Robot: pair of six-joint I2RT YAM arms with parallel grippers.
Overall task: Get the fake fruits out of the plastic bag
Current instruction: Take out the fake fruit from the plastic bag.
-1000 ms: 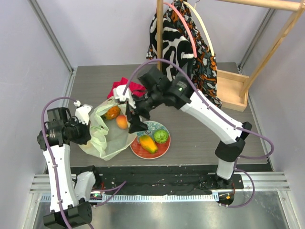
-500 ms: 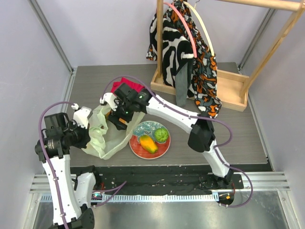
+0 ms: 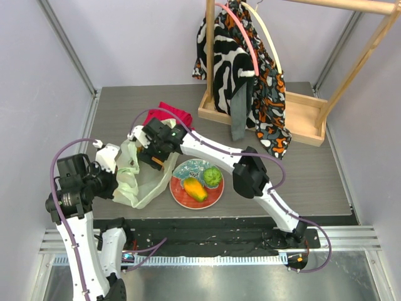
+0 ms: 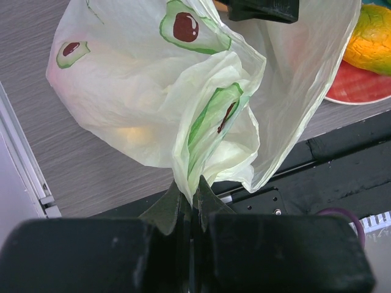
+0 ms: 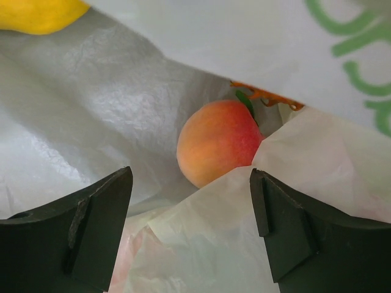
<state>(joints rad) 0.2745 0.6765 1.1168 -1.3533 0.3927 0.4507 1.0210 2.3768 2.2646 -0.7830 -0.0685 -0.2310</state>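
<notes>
The pale yellow-green plastic bag [image 3: 135, 185] lies left of the red plate [image 3: 216, 199]. My left gripper [image 3: 114, 168] is shut on a bunched edge of the bag [image 4: 153, 104], pinched between its fingertips [image 4: 190, 195]. My right gripper [image 3: 154, 158] reaches into the bag's mouth, open, its jaws [image 5: 190, 178] wide apart just short of a peach [image 5: 219, 141] and touching nothing. A fold of bag film covers the peach's lower side. A yellow fruit [image 5: 40, 13] lies deeper inside. A mango [image 3: 194, 189] and a green fruit [image 3: 212, 177] rest on the plate.
A red folded cloth [image 3: 168, 115] lies behind the bag. A wooden rack [image 3: 302, 119] with a patterned garment [image 3: 241, 63] stands at the back right. A black rail [image 3: 207, 235] runs along the near edge.
My right arm has swung left and down, and its gripper now sits inside the bag's mouth near the peach. The left gripper kept hold of the bag and barely moved.
</notes>
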